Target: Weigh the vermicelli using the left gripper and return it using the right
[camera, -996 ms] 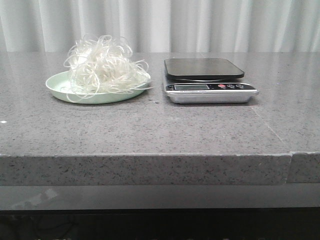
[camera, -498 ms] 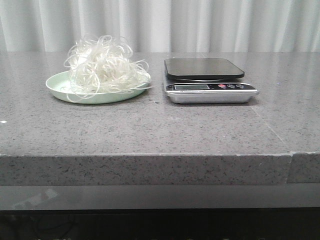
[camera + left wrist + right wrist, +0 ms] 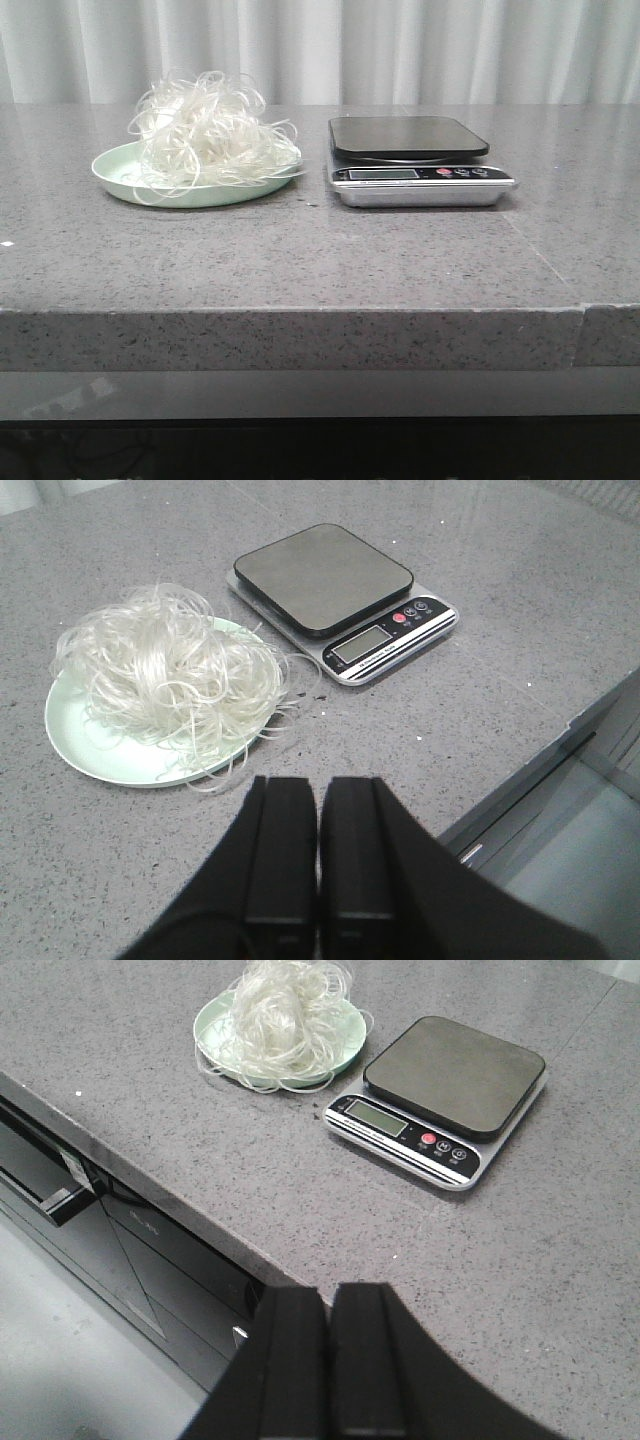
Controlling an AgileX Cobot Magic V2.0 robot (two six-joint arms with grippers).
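From the front, the vermicelli point(image 3: 210, 130) sits heaped on a pale green plate point(image 3: 120, 180) on the grey speckled desk point(image 3: 300, 260); just beside the plate stands a kitchen scale point(image 3: 415, 160), its dark platform bare; neither pincer shows in this view.

In the left wrist view, the left pincer point(image 3: 318, 855) has its two black fingers pressed together with only a thin seam between them, holding nothing; it hangs above the desk point(image 3: 450, 710); the vermicelli point(image 3: 170, 675) lies ahead of the fingertips, well apart from them, on the plate point(image 3: 75, 745); the scale point(image 3: 340, 590) stands beyond, its display facing the pincer.

In the right wrist view, the right pincer point(image 3: 328, 1360) is likewise closed and empty, hanging near the desk's front edge; the scale point(image 3: 440, 1095) lies ahead of it; the vermicelli point(image 3: 285, 1015) on its plate point(image 3: 215, 1025) is farther off, well apart.
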